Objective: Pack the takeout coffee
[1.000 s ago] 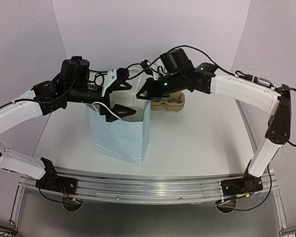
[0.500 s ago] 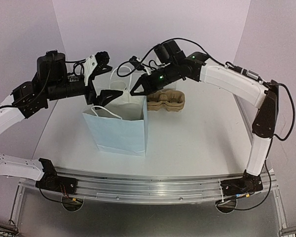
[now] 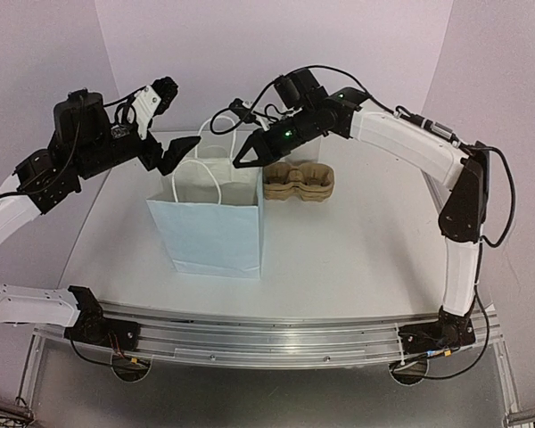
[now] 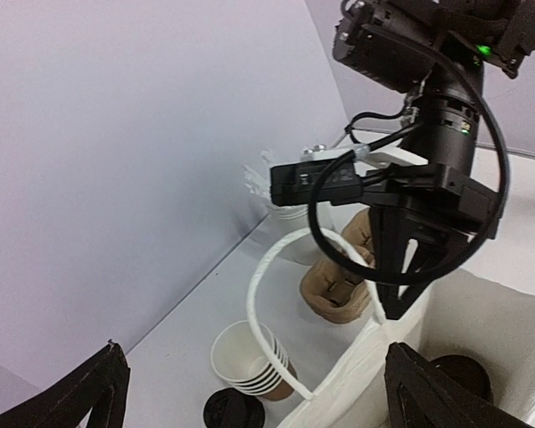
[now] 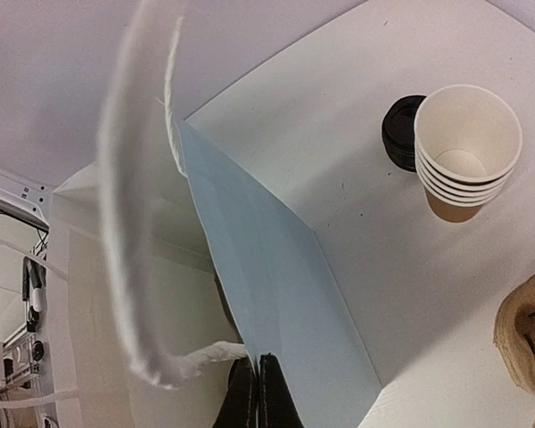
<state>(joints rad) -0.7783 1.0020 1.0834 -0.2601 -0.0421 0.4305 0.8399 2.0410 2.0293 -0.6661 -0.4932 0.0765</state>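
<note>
Lidded takeout coffee (image 4: 459,379) on its side inside bag (image 3: 216,234), just below right gripper (image 3: 238,164), fingers together at rim; left gripper (image 3: 178,116) farther, fingers apart.

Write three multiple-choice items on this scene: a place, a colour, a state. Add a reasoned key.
1. Relative to the paper bag, the cup carrier lies: A inside it; B behind it; C in front of it.
2. The loose lids by the cup stack are: A white; B red; C black.
3. The right gripper is: A shut on the bag's rim; B wide open; C holding a cup.
Key: B, it sits past the bag's far right corner; C, the right wrist view shows them black; A, its fingers meet at the rim.
</note>
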